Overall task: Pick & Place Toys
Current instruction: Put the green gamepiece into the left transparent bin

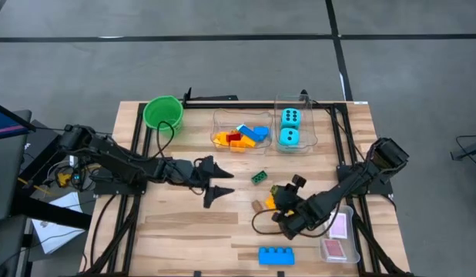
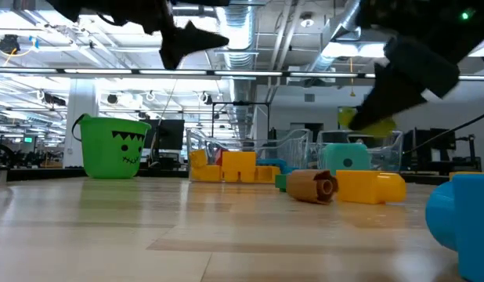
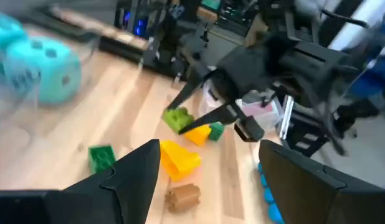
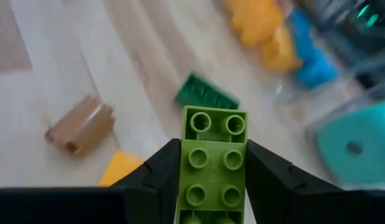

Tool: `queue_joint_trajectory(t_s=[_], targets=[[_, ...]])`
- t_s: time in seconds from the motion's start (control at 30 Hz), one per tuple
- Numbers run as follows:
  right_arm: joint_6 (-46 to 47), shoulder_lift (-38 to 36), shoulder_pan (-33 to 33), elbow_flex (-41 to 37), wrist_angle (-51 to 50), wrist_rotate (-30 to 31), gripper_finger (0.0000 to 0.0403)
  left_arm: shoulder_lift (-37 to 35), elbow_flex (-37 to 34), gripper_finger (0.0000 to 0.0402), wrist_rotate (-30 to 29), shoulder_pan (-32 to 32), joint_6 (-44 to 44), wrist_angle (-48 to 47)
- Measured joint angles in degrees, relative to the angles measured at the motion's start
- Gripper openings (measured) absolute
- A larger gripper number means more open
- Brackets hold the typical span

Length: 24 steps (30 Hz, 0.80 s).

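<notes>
We are working on a pale wooden table (image 1: 184, 231) ringed by a grey concrete floor; the low view is looking into a lit workshop behind it.

Taking the green bucket (image 1: 162, 112) at the back edge as our landmark: beside it toward the right arm are sitting two clear tubs. The nearer tub (image 1: 242, 131) is holding a heap of yellow, red, orange and blue blocks; the farther tub (image 1: 296, 128) is holding two cyan dice (image 1: 289, 128).

Loose on the boards we are counting two dark green blocks (image 1: 259, 177), one brown piece (image 2: 312, 186), two yellow blocks (image 2: 370, 186), one blue block (image 1: 276, 255) near the front edge, and two pink cards (image 1: 335, 238) at the front right corner.

Our right gripper (image 4: 212, 171) is clamping a light green block (image 4: 212, 163), raised off the boards, well forward of the tubs. Our left gripper (image 1: 215, 181) is hovering spread and empty, forward of the bucket. The boards forward of the bucket are lying bare.
</notes>
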Motion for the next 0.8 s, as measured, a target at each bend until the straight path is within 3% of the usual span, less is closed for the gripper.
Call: queue_joint_trajectory(t_s=[0.17, 0.4, 0.8], targets=[[-6.2, 0.0, 1.4, 0.3, 4.2, 5.0, 0.0137, 5.6, 0.0, 0.0270, 4.2, 4.0, -6.6, 5.6], [-8.7, 0.0, 1.4, 0.3, 6.0, 5.1, 0.0137, 16.1, 1.9, 0.0270, 11.1, 8.5, -15.9, 16.6], [-8.7, -0.1, 1.4, 0.3, 6.0, 5.2, 0.0140, 30.9, 15.1, 0.0270, 19.0, 7.3, -19.1, 16.4]])
